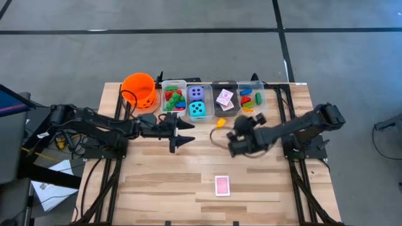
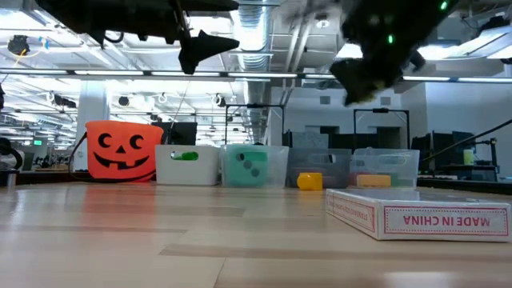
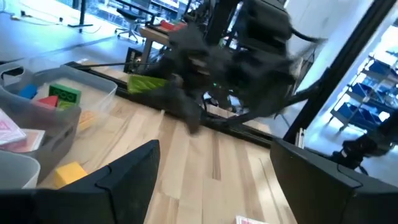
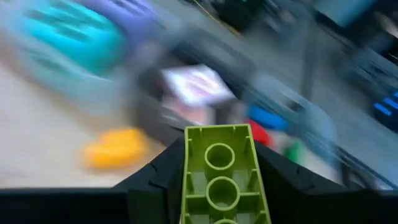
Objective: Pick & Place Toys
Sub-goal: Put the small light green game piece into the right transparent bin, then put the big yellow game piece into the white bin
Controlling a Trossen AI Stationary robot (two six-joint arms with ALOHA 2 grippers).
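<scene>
Green brick [image 4: 222, 177] sits clamped in our right gripper [image 1: 240, 139]; we should centre it over the brick bin [image 1: 250, 99] before releasing. Left gripper [image 1: 182, 133] waits, spread empty.

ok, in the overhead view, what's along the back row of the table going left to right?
Orange bucket → bin of bricks → bin with the purple and teal dice → bin with cards → another bin of bricks.
</scene>
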